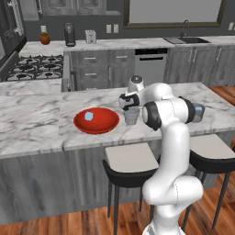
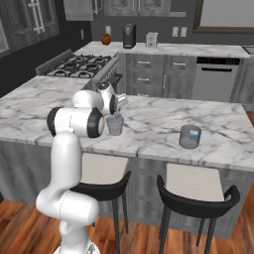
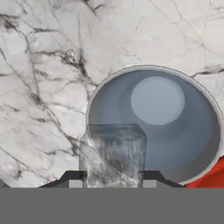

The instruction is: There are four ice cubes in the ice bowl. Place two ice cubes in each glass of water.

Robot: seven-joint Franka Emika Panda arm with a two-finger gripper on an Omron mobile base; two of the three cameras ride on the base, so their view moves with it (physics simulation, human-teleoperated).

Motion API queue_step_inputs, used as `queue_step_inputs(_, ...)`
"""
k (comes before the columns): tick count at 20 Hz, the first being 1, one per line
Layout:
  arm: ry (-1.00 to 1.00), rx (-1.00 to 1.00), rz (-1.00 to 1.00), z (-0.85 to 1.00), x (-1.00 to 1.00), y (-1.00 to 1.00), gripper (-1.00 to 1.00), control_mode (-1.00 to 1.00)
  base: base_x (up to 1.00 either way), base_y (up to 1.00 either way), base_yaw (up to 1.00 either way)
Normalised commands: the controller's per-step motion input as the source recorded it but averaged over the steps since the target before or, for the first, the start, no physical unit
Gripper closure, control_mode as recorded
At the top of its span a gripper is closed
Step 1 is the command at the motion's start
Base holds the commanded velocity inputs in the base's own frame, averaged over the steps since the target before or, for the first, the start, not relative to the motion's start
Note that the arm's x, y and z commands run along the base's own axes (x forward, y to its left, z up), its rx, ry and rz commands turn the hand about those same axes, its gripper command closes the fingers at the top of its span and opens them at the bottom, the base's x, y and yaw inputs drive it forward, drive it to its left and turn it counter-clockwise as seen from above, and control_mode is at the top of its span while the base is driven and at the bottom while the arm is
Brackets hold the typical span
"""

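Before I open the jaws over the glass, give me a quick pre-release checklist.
1. Small pale translucent ice cube pinched in the gripper: ok.
2. Held cube centred over the near grey translucent tumbler: no, it sits towards the rim.
3. Near tumbler upright on the marble counter: ok.
4. One cube left in the glossy red round bowl: ok.
5. Cube count in the far grey tumbler: cannot tell.

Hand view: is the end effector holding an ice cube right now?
End effector: closed on an ice cube, held over the rim of a glass on the marble counter.
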Motion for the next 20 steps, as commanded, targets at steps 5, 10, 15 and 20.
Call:
queue_step_inputs(5,-0.05,0.0,-0.01,0.0,-0.28,0.0,1.0,-1.0,0.0,0.0,0.0)
queue_step_inputs(10,-0.06,0.0,-0.02,0.0,-0.37,0.01,1.0,-1.0,0.0,0.0,0.0)
queue_step_inputs(15,-0.01,-0.04,-0.02,-0.02,-0.06,0.15,-1.0,-1.0,0.0,0.0,0.0)
queue_step_inputs(20,0.0,-0.02,0.0,-0.05,0.02,0.1,-1.0,-1.0,0.0,0.0,0.0)
